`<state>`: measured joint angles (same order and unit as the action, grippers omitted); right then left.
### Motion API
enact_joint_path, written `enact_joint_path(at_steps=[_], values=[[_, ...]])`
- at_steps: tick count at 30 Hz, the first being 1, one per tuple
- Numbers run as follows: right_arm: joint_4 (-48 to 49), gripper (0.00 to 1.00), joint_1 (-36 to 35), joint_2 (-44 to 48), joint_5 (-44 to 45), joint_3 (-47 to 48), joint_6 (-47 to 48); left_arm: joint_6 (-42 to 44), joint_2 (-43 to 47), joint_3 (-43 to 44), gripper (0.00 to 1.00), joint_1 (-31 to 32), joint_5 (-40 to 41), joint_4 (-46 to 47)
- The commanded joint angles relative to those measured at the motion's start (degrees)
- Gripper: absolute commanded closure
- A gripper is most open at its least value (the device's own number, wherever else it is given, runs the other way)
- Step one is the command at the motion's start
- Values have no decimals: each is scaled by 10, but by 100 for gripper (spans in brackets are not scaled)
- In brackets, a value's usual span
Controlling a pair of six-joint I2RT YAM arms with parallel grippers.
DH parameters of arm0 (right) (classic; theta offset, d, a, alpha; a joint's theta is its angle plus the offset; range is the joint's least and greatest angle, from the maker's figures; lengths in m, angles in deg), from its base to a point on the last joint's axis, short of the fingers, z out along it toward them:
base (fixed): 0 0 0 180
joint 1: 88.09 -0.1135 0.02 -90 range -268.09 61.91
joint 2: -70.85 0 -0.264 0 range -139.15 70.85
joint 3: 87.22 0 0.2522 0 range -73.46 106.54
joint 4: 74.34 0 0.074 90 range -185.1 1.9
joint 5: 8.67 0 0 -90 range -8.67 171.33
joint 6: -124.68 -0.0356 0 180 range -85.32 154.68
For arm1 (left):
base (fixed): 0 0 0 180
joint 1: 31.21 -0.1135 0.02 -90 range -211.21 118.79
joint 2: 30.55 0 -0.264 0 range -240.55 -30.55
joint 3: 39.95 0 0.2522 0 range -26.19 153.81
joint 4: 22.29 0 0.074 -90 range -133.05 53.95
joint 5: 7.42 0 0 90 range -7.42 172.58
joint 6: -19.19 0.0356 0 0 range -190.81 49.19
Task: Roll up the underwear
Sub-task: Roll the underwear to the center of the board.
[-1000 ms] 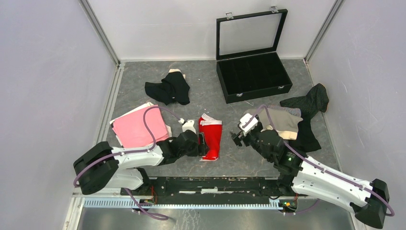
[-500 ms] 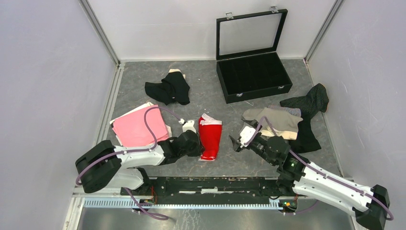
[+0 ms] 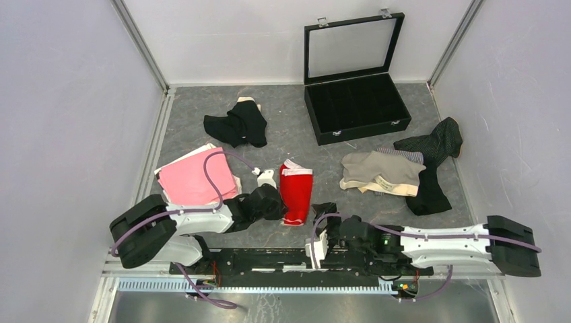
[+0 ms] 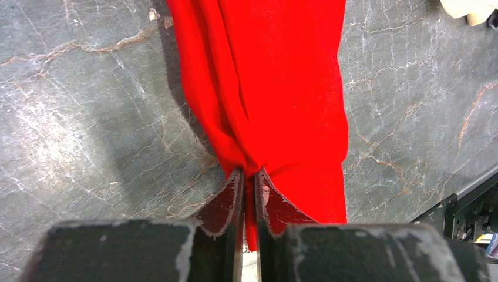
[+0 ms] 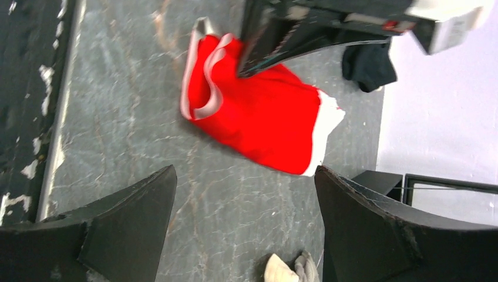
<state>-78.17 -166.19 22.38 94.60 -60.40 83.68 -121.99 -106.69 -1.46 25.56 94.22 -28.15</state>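
Looking down from above: finds the red underwear lying flat near the front middle of the table, folded into a narrow strip but not rolled; shows the left gripper at its near left edge and the right gripper low, just to the right, apart from the cloth; counts one red piece, one pink piece at the left, a black heap behind it, one garment or two, hard to tell; one beige piece at the right, one dark pinstriped piece beyond it, more black cloth at its near side; one open black case at the back, no roll visible inside.

Turning to the left wrist: shows the jaws closed to a sliver on a pinch of the red cloth, gathering it into creases at the near end; bare table on both sides.

Turning to the right wrist: shows both fingers spread wide with nothing between them; the red piece ahead on the table, the left gripper's dark body over its far edge.

Judging progress: seems barely begun; nothing rolled yet, every piece left to do, the red one first in hand.
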Motion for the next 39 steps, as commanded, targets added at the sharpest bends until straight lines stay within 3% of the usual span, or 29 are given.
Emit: enact_joint_path(at_steps=[1,10,31,39], values=[[110,6,-9,-54,0,-26,55,-14,-9,-21,95,2,-4,22],[183,9,-8,-190,15,-19,108,-5,-35,-27,98,2,-4,31],[246,10,-8,-358,21,8,161,-5,-63,-46,98,2,-4,51],[283,16,-7,-406,42,18,137,-4,-65,-49,98,2,-3,51]])
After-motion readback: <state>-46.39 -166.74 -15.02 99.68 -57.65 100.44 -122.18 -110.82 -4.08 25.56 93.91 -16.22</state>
